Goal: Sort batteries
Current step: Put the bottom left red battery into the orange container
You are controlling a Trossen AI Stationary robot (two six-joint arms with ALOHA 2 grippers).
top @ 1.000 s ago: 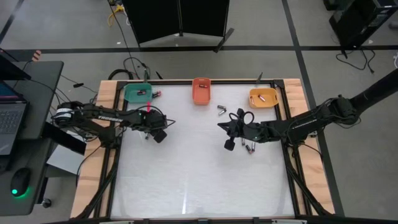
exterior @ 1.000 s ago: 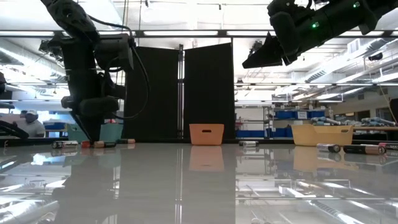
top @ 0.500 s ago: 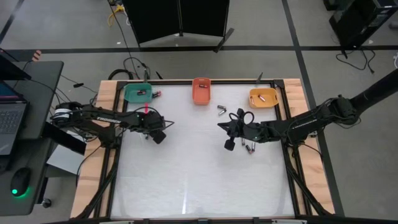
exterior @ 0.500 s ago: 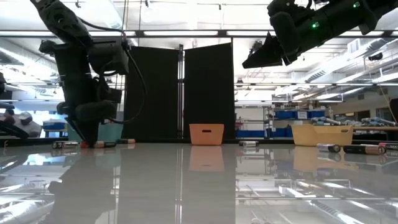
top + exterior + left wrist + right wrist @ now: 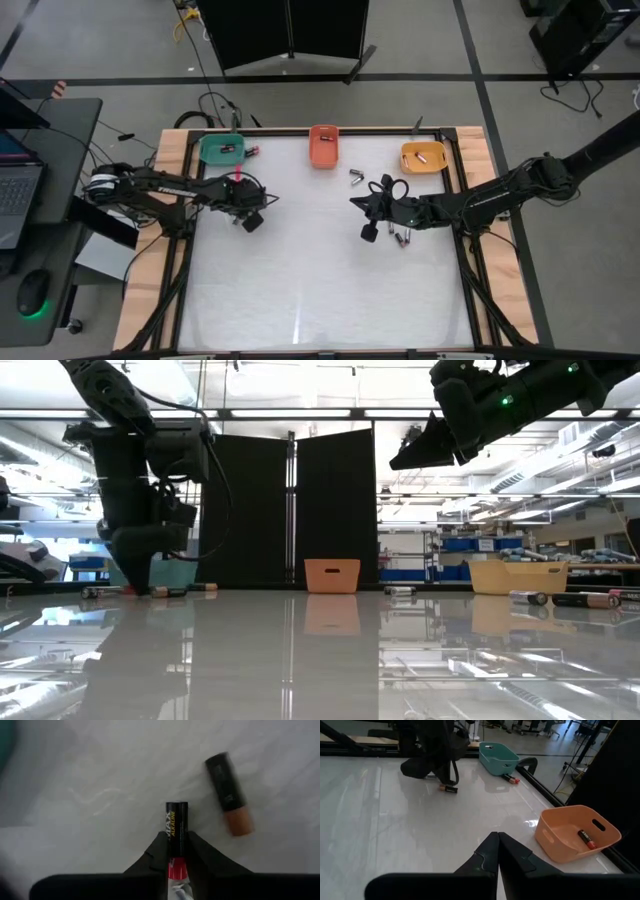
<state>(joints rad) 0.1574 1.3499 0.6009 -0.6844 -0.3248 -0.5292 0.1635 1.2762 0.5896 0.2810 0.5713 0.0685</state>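
Note:
My left gripper (image 5: 244,215) (image 5: 177,851) is low over the table's left part, in front of the teal bin (image 5: 221,150), and shut on a black battery with a red end (image 5: 176,832). A dark battery with a copper end (image 5: 227,792) lies on the table just beside it. My right gripper (image 5: 368,232) (image 5: 498,840) is shut on nothing and hangs above the table's right part. Loose batteries lie by it (image 5: 402,239) and behind it (image 5: 355,177); another (image 5: 250,150) lies beside the teal bin. My left gripper pinches the black battery between its two fingers at its red end (image 5: 176,866), coming from above. The battery's black end (image 5: 177,810) reaches out past the fingertips (image 5: 159,849). Whether it is lifted clear or lies on the table, I cannot tell.
Three small bins stand along the far edge: teal, orange (image 5: 323,146) with a battery inside (image 5: 586,839), and yellow (image 5: 422,157) with a battery inside. The wide white middle and near part of the table (image 5: 310,290) holds nothing. A dark frame runs around the table.
My left gripper has shifted a little toward the table's left edge while staying low at the table. My right gripper has kept still.

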